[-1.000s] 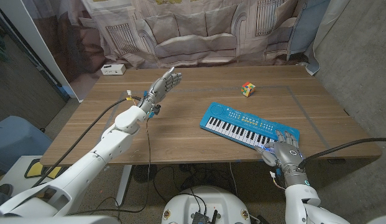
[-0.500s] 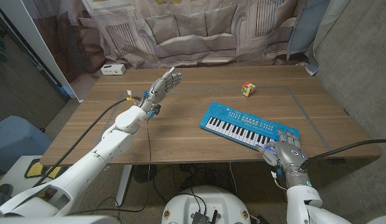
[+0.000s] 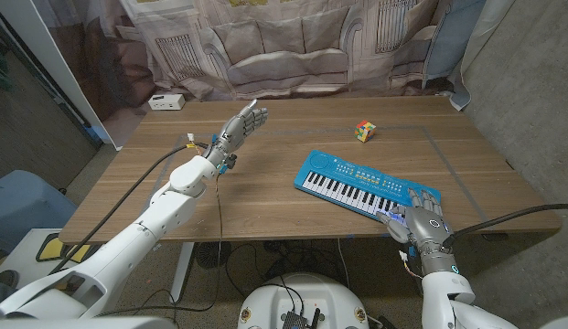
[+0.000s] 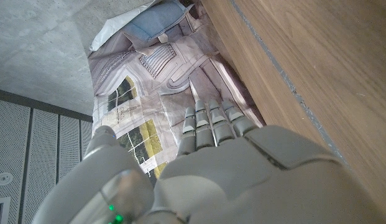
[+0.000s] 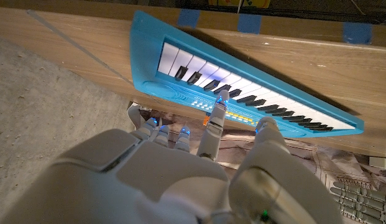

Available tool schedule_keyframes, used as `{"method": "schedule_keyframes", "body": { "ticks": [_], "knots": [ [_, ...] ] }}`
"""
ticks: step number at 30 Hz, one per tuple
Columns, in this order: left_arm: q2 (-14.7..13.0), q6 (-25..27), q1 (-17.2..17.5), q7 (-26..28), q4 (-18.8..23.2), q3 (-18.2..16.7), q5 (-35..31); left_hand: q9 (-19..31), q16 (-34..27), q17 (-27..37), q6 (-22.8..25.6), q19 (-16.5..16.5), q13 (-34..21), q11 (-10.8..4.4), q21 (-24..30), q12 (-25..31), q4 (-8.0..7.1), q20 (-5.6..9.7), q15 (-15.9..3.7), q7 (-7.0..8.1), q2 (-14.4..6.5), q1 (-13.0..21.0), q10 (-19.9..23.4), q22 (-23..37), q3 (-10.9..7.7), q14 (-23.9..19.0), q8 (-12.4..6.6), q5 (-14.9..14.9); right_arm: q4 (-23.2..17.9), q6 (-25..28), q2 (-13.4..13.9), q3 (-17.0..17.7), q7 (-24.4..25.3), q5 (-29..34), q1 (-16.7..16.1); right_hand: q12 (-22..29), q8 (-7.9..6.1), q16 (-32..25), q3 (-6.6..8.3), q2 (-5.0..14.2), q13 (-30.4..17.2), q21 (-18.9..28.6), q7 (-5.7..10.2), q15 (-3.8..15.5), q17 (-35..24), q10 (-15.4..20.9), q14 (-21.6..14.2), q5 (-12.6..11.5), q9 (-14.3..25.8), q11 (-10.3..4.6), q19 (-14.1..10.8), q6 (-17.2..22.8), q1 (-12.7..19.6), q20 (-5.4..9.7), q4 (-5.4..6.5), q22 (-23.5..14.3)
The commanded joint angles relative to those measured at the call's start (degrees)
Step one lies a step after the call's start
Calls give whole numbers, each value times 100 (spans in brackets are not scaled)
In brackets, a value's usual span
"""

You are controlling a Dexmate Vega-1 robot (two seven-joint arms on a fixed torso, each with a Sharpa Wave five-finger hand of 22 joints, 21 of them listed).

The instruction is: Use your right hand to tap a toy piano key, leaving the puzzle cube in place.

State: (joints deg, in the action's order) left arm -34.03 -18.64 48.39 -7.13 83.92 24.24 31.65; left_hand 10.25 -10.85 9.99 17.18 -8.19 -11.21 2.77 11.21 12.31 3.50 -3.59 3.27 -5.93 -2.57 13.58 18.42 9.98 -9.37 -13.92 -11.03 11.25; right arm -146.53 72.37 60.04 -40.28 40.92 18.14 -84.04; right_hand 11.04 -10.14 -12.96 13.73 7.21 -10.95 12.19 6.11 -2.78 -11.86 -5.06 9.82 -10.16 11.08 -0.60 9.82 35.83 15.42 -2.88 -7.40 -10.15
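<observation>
The blue toy piano point(image 3: 366, 187) lies slanted on the right half of the wooden table point(image 3: 265, 196). My right hand point(image 3: 421, 222) is at the piano's near right end. In the right wrist view one finger point(image 5: 219, 111) reaches to the white keys of the piano point(image 5: 242, 74) while the others are also extended; I cannot tell whether it touches a key. The puzzle cube point(image 3: 366, 132) stands apart on the table behind the piano. My left hand point(image 3: 244, 123) is raised over the table's left half with straight fingers point(image 4: 208, 121), holding nothing.
A small white box point(image 3: 165, 101) sits at the table's far left corner. A black cable point(image 3: 169, 160) runs along my left arm. A printed curtain point(image 3: 293, 46) hangs behind the table. Blue tape marks point(image 5: 248, 23) show in the right wrist view.
My right hand has stayed at the piano's near end. The left hand, cube and piano have stayed put.
</observation>
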Motion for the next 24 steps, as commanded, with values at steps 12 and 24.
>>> {"method": "schedule_keyframes", "body": {
  "ticks": [12,24],
  "knots": [
    [10,-37,-25,-50,-42,-9,26,10,3,27,57,5,-15,-9,-2,-12,38,-40,5,18,-86,13,44,20,-22,-59,6,-17,-69,160,-70,24,72,-22,10,-21,86,73,65,-81,-29,-41,-169,-77,-34,-399,908,-23,22,259,328,-1571,40,-34,-18,-18],
    [15,-66,10,-47,-34,-18,42,10,3,27,68,14,-15,2,-4,-11,46,-60,13,12,-106,25,50,21,-33,-62,5,-18,-83,64,-63,138,211,-33,-135,18,87,93,95,-104,-35,-20,-262,-70,-33,-512,958,-37,8,279,210,-2843,63,140,-36,-10]
  ]
}}
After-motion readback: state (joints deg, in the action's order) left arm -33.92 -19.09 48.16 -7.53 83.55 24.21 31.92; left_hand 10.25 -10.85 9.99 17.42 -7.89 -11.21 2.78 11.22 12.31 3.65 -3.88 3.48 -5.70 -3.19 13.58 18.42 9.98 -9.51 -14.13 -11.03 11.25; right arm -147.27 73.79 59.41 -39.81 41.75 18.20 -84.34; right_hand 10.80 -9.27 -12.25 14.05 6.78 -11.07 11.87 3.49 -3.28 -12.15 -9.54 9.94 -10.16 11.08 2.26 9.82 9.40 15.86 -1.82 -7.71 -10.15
